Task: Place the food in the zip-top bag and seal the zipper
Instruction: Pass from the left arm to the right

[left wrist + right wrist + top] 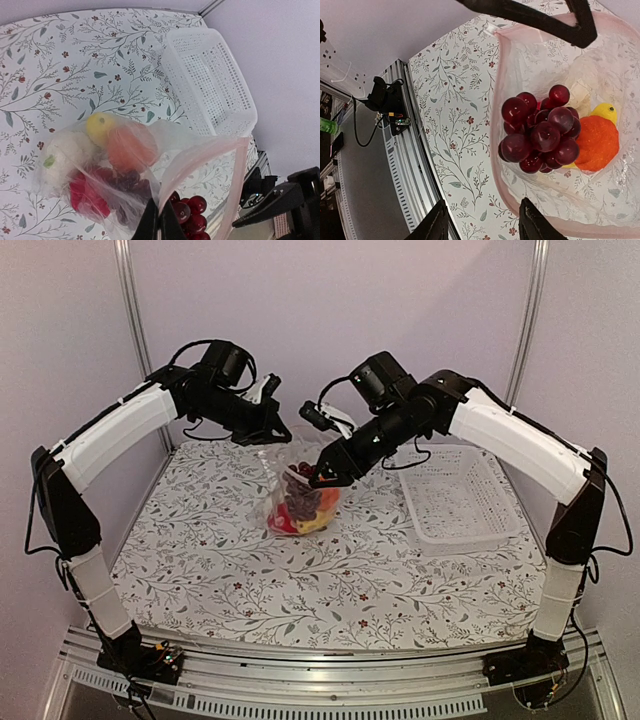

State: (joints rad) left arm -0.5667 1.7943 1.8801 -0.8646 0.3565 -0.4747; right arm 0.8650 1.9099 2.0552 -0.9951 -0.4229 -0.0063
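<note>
Floral table (200,570), white basket (462,496) near zip-top bag (300,502)

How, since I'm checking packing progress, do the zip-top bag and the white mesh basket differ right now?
The zip-top bag holds food, including the grape bunch and orange ball; the white mesh basket holds none. The bag is clear, crinkly film, its mouth edge pinched by the left gripper; the basket is rigid, white, untouched. Both stand open at the top.

place: robot lab test cell | signs: aluminium frame posts (130,320), plain wall panels (330,300), cabled base rail (330,665)
</note>
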